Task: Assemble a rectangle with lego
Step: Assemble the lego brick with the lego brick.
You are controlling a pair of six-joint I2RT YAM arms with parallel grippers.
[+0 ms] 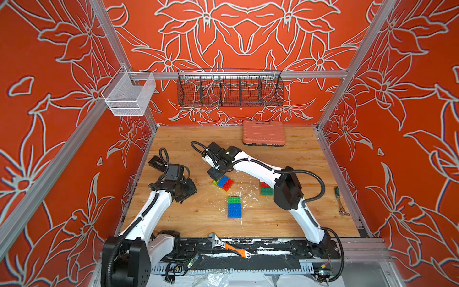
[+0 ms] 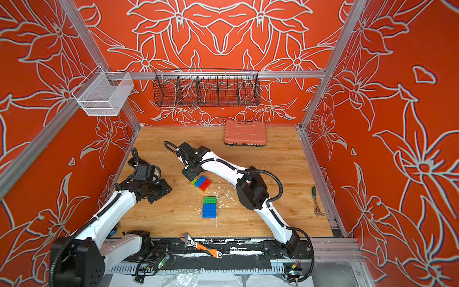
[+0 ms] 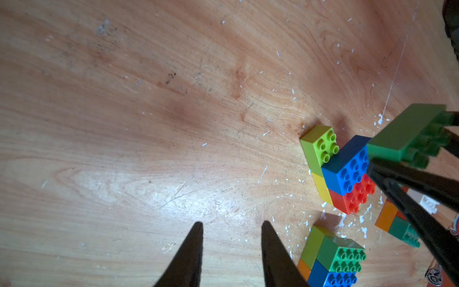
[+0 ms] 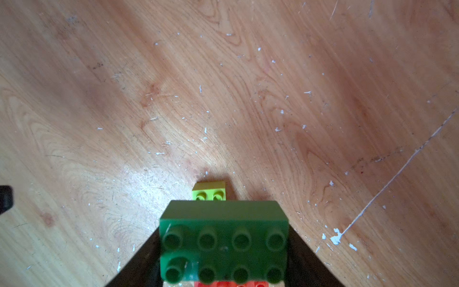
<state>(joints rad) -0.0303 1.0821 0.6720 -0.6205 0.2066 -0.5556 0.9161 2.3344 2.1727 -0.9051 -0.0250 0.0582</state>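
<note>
The salmon case [image 1: 263,135] lies shut at the back of the table [image 1: 173,216]. The right gripper [image 1: 215,177] clamps a dark green brick [image 4: 223,238] just over the lime-blue-red stack [image 1: 224,183]; the left gripper [image 3: 231,223], part-open, hangs well aside.

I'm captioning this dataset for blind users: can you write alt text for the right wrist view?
A dark green eight-stud brick fills the foreground, clamped in the right gripper above a scuffed wooden table. A lime brick peeks out just beyond it, and red studs show beneath it.
</note>
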